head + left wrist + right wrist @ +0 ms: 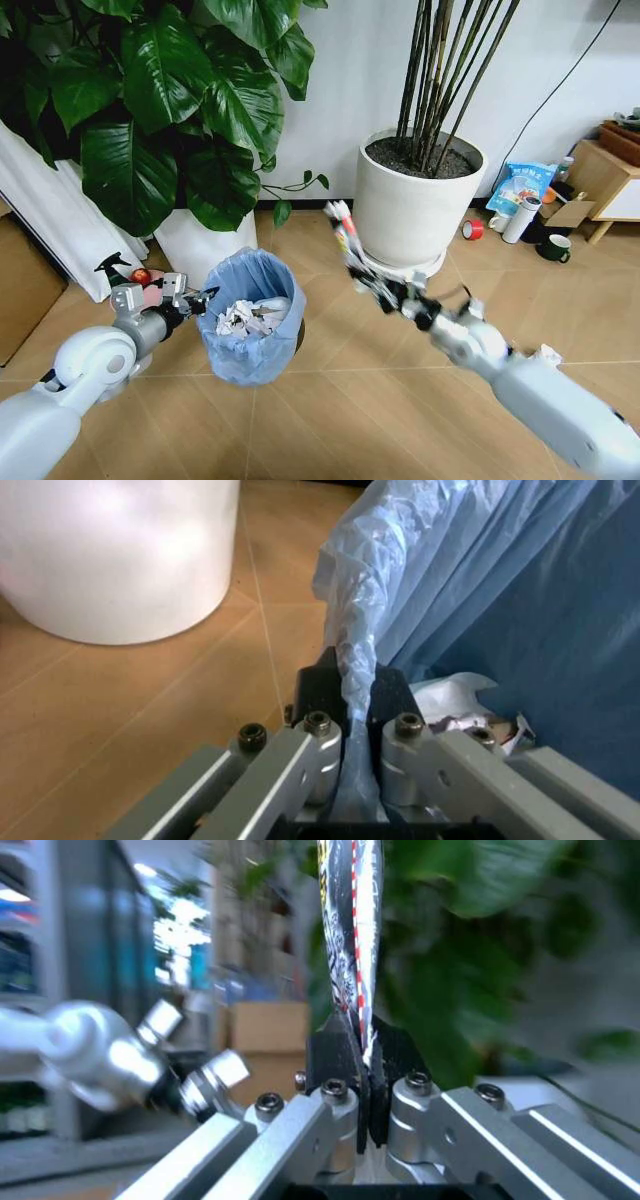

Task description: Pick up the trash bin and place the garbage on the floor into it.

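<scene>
The right gripper (pixel 358 272) is pinched tight on the low end of a tube-like wrapper (pixel 343 232), which looks light and floppy; its long axis runs nearly upright, tip tilted left toward the bin (pixel 252 318). The left gripper (pixel 203 301) is clamped on the bin's soft bag rim, holding it up off the floor (pixel 380 400), and that thin plastic could probably slip or tear.

Head view downward; wrist views close along fingers (pixel 390 694).
</scene>
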Motion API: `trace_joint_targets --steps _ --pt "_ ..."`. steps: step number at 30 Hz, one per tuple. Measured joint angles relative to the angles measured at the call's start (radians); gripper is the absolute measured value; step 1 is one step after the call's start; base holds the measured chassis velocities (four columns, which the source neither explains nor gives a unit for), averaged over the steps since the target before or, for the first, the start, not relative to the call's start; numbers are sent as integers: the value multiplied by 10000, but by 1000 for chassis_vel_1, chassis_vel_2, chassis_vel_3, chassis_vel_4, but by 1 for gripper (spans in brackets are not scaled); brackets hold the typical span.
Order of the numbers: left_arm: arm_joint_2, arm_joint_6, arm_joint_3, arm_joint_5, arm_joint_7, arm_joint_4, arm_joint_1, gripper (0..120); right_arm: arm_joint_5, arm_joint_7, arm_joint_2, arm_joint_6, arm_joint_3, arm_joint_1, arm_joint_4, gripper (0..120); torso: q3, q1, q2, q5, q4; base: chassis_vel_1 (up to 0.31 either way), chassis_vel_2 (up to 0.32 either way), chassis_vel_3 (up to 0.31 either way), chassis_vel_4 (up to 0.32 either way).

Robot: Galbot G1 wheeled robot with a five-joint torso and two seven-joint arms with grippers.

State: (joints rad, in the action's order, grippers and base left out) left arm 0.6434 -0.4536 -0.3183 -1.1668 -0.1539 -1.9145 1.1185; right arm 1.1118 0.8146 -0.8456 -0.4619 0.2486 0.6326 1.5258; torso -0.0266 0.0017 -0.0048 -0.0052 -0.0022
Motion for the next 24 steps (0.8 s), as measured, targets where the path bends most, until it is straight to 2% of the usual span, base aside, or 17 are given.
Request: trace_joint_targets --steps 3,4,6,7,11,17,24 --pt "-101 31 616 132 94 72 -225 0 744 386 -385 353 1255 -1295 -306 0 -1 0 0 4 2 0 0 0 0" --pt "-101 31 616 132 94 72 -225 0 744 386 -385 353 1255 -1295 -306 0 -1 0 0 4 2 0 0 0 0" --pt "-135 40 1074 197 117 132 -490 0 1257 446 -578 663 2169 -2078 -502 0 -2 1 0 3 -3 0 0 0 0" --pt "-135 40 1074 197 117 132 -490 0 1257 446 -578 663 2169 -2078 -502 0 -2 1 0 3 -3 0 0 0 0" --pt "-184 42 1611 295 191 209 -856 0 1730 375 -770 952 3443 -3200 -738 0 -1 0 0 4 -5 0 0 0 0" --pt "-112 52 1712 336 265 322 -1112 0 1800 305 -828 1189 4384 -3816 -852 0 0 -1 0 4 -2 0 0 0 0" --pt "-99 53 1835 198 283 337 -1460 0 1650 270 -1015 1267 4852 -3949 -1226 0 0 0 0 4 -4 0 0 0 0"
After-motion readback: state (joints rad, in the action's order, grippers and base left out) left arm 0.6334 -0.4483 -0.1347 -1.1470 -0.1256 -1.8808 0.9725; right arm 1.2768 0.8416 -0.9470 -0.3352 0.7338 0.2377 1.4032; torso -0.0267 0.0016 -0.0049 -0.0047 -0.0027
